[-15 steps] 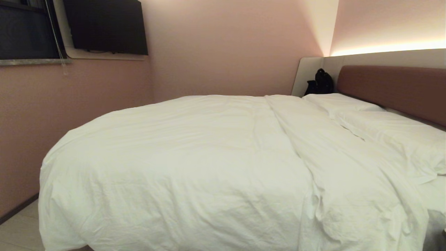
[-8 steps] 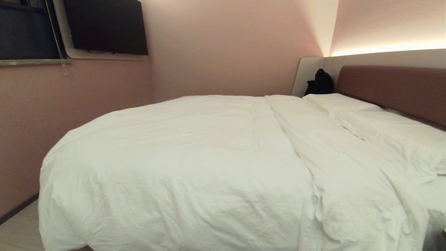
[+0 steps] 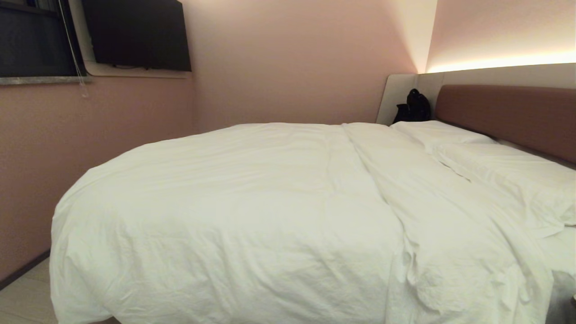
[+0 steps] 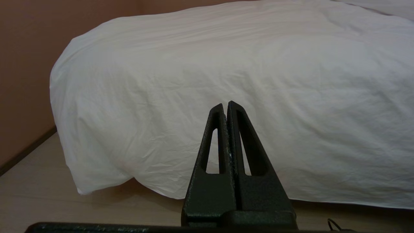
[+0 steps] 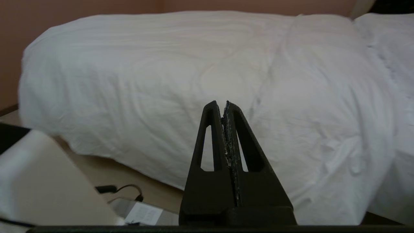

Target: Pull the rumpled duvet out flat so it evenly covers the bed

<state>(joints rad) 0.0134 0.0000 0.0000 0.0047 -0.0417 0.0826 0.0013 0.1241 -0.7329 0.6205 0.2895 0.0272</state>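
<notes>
The puffy white duvet (image 3: 252, 207) lies spread over the bed, draping down its near side and foot end, with a long ridge (image 3: 405, 193) running alongside the pillows. The bed shows its brown headboard (image 3: 508, 117). Neither arm appears in the head view. My left gripper (image 4: 225, 105) is shut and empty, held low before the duvet's hanging side (image 4: 226, 64) and apart from it. My right gripper (image 5: 221, 105) is also shut with nothing in it, facing the duvet (image 5: 181, 71) from a short distance.
Two white pillows (image 3: 495, 166) lie by the headboard and a black bag (image 3: 414, 107) stands in the far corner. A pink wall (image 3: 45, 157) runs close along the bed's foot end. Pale floor (image 4: 64, 200) lies below the duvet's hem. My base with a cable (image 5: 123, 189) shows under the right arm.
The head view stays the same over all three frames; the duvet has not moved.
</notes>
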